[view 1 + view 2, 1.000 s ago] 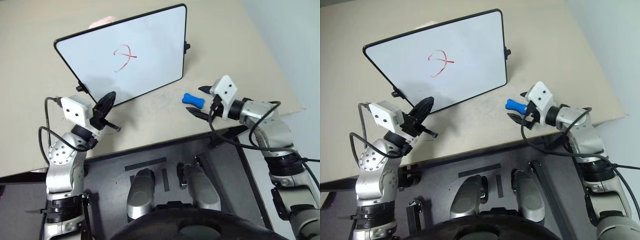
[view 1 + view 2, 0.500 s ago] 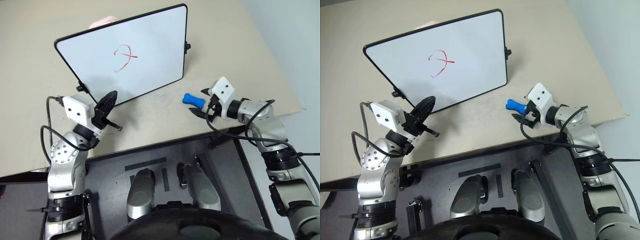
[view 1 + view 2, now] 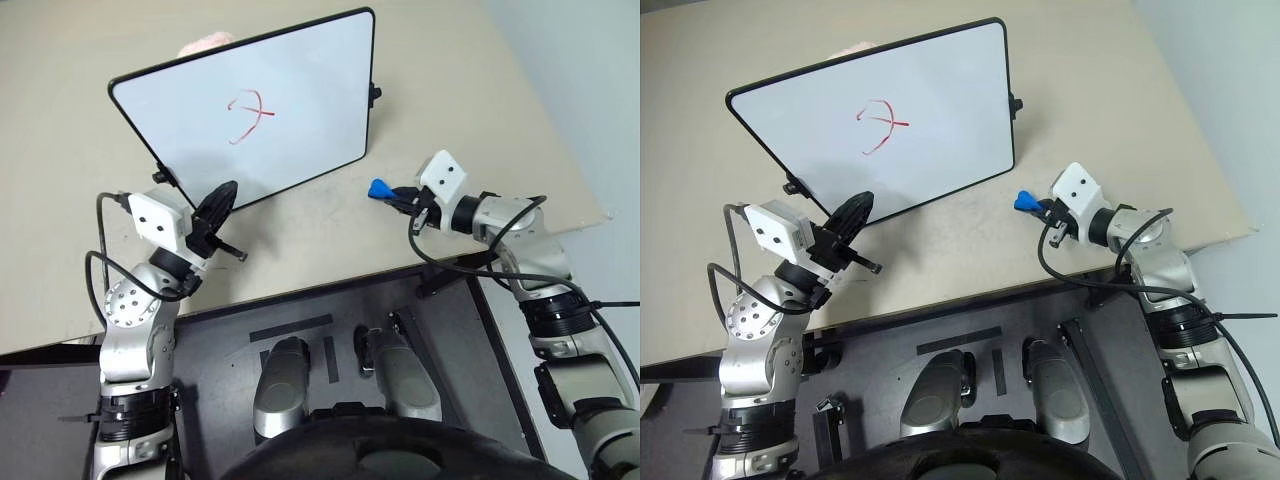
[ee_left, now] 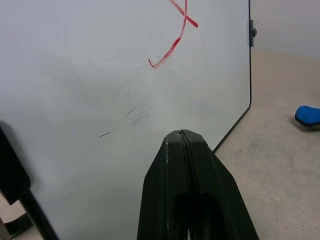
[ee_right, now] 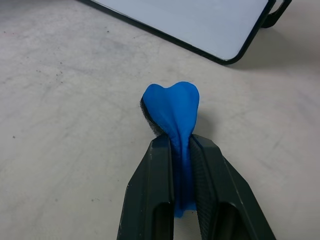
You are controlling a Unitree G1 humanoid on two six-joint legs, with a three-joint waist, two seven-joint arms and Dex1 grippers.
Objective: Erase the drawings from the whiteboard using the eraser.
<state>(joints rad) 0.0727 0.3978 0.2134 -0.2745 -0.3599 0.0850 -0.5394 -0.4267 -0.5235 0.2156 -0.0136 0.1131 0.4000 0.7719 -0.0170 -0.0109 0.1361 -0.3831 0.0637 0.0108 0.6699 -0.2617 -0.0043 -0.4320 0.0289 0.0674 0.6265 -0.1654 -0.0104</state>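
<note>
right pincer (image 5: 181, 145) clamped tight on the blue eraser (image 5: 172, 107), just off the whiteboard's (image 3: 300, 110) lower right corner, over the beige tabletop (image 3: 300, 240), left pincer (image 4: 182, 137) pressed together right in front of the board, red drawings (image 3: 248, 113) untouched

The right gripper (image 5: 181, 150) sits at the right of centre in the head views, its arm rising from the lower right corner and bending at the elbow so the forearm runs up and leftward. Its two black fingers (image 5: 150, 195) are pressed together on the eraser (image 5: 172, 107), whose blue end sticks out past the fingertips. The white wrist block sits on top, with a black cable looping beneath it. The left gripper (image 3: 222, 200) is at the left of the frame, its arm coming up from the lower left, pointing up and rightward. Its fingers (image 4: 170, 190) meet with nothing between them.
</note>
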